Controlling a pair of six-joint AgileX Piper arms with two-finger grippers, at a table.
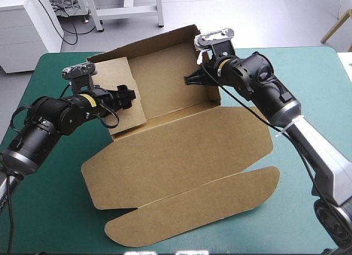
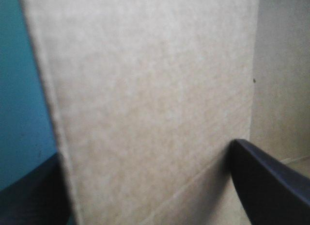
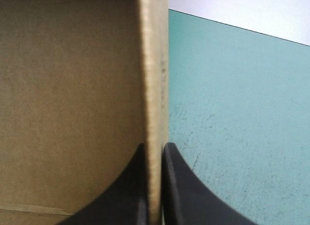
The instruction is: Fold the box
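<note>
The brown box (image 1: 181,150) lies in the middle of the teal-green table, its back wall (image 1: 162,73) raised and its lid panel and front flap (image 1: 192,211) flat toward the near edge. My left gripper (image 1: 127,95) (image 2: 145,152) is open and straddles the inward-slanting left side flap (image 1: 115,73) (image 2: 155,89), one black finger on each face. My right gripper (image 1: 192,79) (image 3: 154,146) is shut on the top edge of the box's right wall (image 3: 155,65), with the box's inside on one side of that wall and bare cover on the other.
Bare teal-green cover (image 1: 308,79) lies right of the box, and more at the near left corner (image 1: 44,211). The table's far edge runs just behind the back wall. The flat lid reaches close to the near edge.
</note>
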